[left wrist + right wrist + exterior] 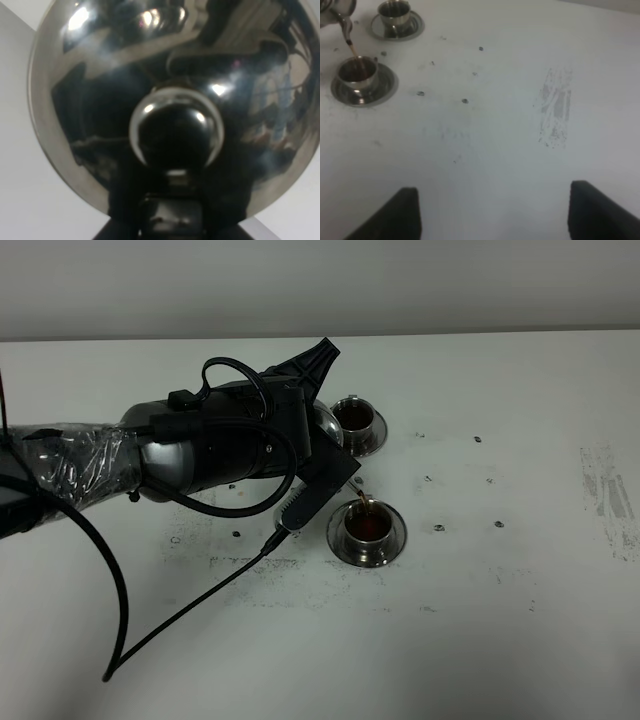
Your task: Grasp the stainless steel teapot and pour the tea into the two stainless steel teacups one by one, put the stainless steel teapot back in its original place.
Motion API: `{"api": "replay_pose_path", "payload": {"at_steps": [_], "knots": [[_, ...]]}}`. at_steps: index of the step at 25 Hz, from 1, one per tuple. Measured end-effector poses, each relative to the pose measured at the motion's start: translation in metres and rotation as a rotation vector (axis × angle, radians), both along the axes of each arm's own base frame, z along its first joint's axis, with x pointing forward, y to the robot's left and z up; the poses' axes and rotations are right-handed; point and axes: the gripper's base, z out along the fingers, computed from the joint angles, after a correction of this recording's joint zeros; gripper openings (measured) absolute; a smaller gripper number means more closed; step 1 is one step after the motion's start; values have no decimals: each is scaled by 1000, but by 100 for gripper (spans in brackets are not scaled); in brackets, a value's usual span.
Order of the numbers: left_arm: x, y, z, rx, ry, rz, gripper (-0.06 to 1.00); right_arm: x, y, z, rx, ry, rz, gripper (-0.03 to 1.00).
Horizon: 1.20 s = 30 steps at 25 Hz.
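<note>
The left gripper (172,220) was clamped on the steel teapot (170,100), tipped so tea ran into the near teacup (367,527). The far teacup (353,416) stood just behind. The right gripper (492,210) hung with its jaws spread over bare white table (520,125), well apart.

You see a white tabletop (500,640) under everything, and it is marked in several places. Small dark specks (438,528) lie scattered across its middle. Near its right edge in the high view there is a grey scuffed patch (608,498); the right wrist view shows the same smear (555,112) as a streaky upright blotch. Behind the tabletop stands a plain pale wall (400,285).
</note>
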Motion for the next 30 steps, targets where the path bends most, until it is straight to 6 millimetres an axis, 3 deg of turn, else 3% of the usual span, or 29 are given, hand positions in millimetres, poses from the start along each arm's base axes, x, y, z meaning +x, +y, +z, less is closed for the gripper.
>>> {"api": "replay_pose_path", "payload": {"at_steps": [30], "knots": [[-1, -7, 1, -5, -15, -56, 18, 0, 0, 0, 0, 0, 0, 59]]}}
